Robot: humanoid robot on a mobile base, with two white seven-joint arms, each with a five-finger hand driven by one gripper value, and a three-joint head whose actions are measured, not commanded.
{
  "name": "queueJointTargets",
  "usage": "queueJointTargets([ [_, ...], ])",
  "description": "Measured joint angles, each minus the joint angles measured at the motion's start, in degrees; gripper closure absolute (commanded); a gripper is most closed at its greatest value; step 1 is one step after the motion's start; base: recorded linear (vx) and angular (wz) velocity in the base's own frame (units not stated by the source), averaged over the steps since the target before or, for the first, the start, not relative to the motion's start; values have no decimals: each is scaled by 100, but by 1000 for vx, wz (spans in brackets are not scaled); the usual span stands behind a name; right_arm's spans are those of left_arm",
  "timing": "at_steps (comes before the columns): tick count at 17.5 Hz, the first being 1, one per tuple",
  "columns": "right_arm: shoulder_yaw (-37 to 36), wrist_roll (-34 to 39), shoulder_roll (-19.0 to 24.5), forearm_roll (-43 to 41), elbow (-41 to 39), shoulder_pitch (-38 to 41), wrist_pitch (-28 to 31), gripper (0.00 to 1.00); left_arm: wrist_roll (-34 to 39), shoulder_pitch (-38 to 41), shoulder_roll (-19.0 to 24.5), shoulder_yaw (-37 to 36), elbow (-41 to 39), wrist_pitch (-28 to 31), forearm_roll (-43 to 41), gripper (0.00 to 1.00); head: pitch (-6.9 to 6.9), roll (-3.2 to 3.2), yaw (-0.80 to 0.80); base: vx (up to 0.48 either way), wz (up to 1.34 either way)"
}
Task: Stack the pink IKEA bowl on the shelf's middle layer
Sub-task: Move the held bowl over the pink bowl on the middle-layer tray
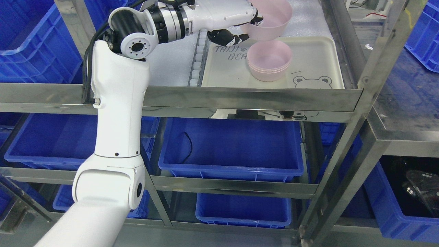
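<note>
So the robot's white left arm comes up from the lower left and reaches across the steel shelf rail, with its left hand [240, 29] out over the shelf layer. The dark fingers [229, 37] are clamped on the near-left rim of a pale pink plastic bowl [271, 19], thumb side outside the rim as far as the view lets one tell, so it's a proper grasp and the bowl hangs in the air, tipped a little.

Just right of and nearer than the hand sits the stack of matching pink bowls [270, 61] on a cream plastic tray with a bear drawing [319, 58]. The held bowl is above the stack and slightly to the far side of it (not yet lined up, by the look of it), mouths both facing up. Probably the next move wants the bowl brought a touch nearer and levelled, then straight down into the stack.

The right arm doesn't show at all.
</note>
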Motion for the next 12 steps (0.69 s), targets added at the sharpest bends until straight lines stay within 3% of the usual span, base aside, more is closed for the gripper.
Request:
queueJointTargets([
  [12, 0, 10, 0, 0, 0, -1, 0, 0, 367, -114, 0, -674, 1027, 0, -367, 96, 0, 0, 0, 4, -25],
])
